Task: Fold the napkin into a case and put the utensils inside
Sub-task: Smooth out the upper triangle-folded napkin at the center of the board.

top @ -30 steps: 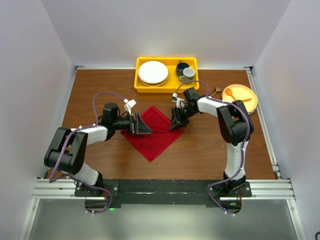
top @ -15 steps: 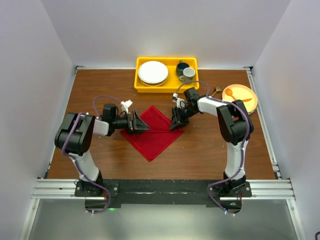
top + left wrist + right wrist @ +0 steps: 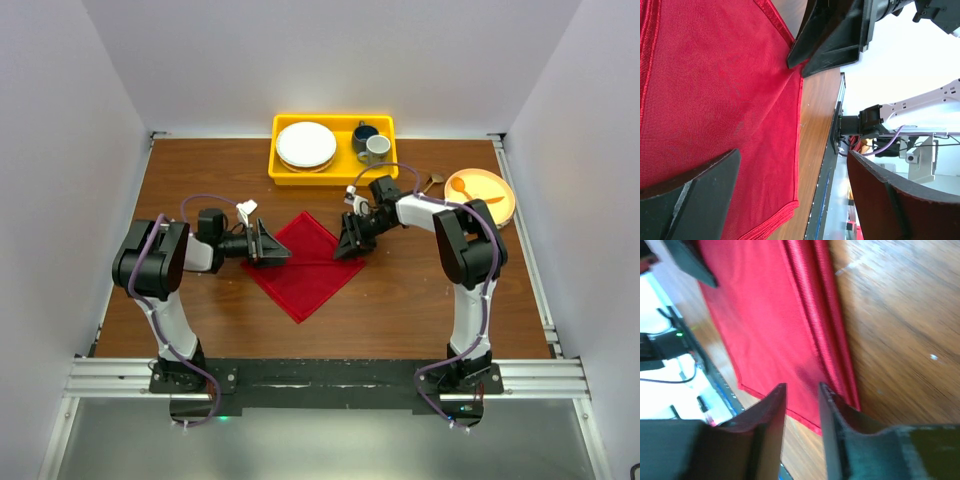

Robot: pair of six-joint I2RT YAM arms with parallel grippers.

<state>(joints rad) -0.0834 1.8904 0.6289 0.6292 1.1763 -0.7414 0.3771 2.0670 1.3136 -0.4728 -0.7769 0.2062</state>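
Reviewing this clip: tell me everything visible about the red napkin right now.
The napkin is a bright red woven cloth with a ribbed hem. It lies flat on the wooden table, turned like a diamond in the top view, one corner toward the near edge. The open left gripper sits at its left corner. The right gripper, barely parted, is at its right corner; whether it grips the cloth is unclear.

Matt woven napkin point(image 3: 715, 90), grained wood table point(image 3: 900, 315)
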